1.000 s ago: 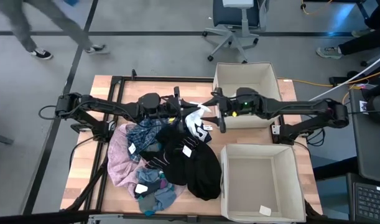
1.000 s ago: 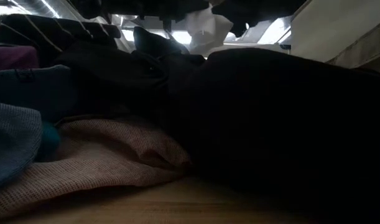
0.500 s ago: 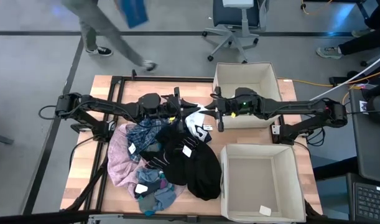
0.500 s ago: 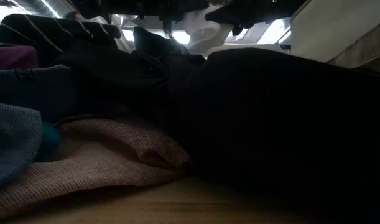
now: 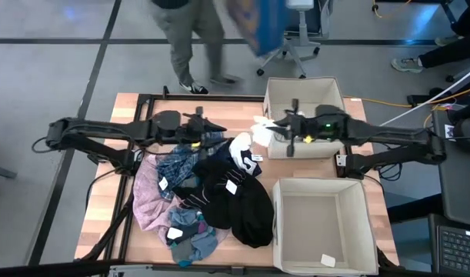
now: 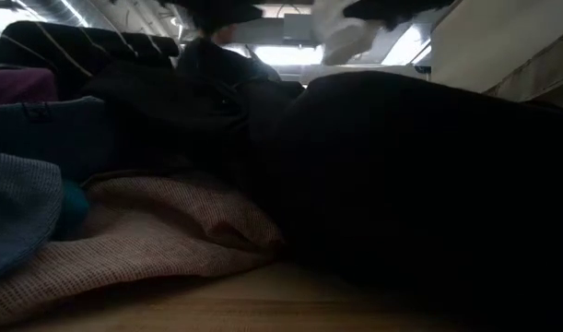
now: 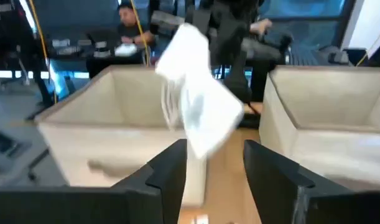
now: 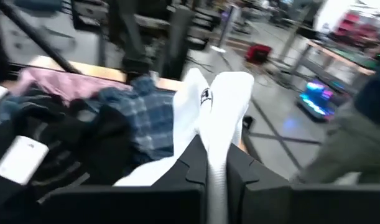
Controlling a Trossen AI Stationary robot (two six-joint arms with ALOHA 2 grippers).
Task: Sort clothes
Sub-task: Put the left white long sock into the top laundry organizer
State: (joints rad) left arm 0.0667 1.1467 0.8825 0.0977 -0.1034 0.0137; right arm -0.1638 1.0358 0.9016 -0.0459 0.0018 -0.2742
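In our right wrist view the dark fingers (image 8: 196, 168) are pinched together on a white garment (image 8: 217, 118), which rises between them and folds over above. In the high view the right gripper (image 5: 275, 132) sits right of centre in the upper half of the frame, at the left wall of the upper beige bin (image 5: 331, 86), with the white cloth bunched at its tip and trailing down-left toward the pile. Its arm stretches level from the right edge.

The left gripper (image 5: 218, 128) stands parted with nothing between its fingers; our left wrist view shows the two fingers (image 7: 171, 171) spread and the white garment hanging beyond them, before both bins. That arm reaches in level from the left edge, its tip over the top of the clothes pile (image 5: 211, 192).

Against the frame a second ago, the left gripper has let go and drawn back leftward, while the right has closed on the white piece and pulled back to the right toward the bin.

The high view shows the lower bin (image 5: 288, 223) at lower right and a person walking at the top edge. The low view shows mostly dark cloth (image 6: 401, 175) and a pink knit garment (image 6: 161, 231) on the wooden table (image 6: 290, 300), the white piece a blur at its top edge.
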